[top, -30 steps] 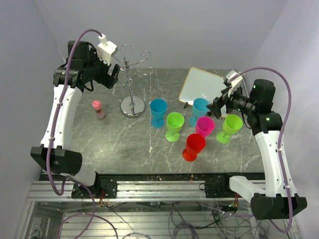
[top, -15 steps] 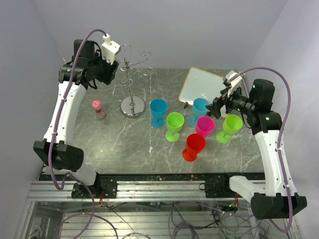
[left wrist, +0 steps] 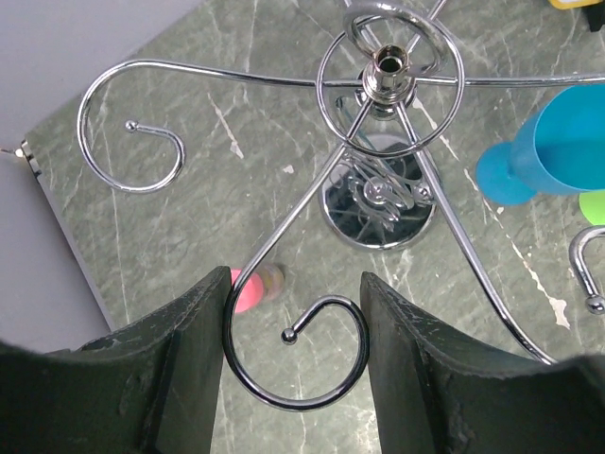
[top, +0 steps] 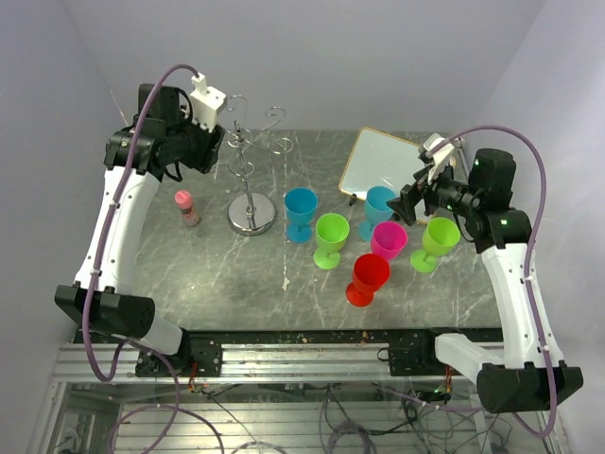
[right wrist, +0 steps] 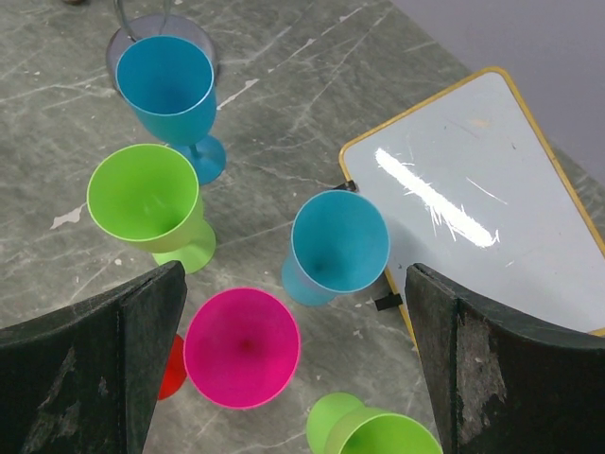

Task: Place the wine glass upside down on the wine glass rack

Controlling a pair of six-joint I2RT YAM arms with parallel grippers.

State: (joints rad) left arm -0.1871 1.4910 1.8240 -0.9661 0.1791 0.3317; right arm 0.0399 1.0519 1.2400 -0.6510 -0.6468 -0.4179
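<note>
Left end effector point(left wrist: 295, 312) — jaws closed on a scroll arm of the wine glass rack point(left wrist: 388, 61) — high above its base.

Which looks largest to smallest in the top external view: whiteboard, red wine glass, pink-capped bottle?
1. whiteboard
2. red wine glass
3. pink-capped bottle
The differences are clear; no two look alike.
</note>
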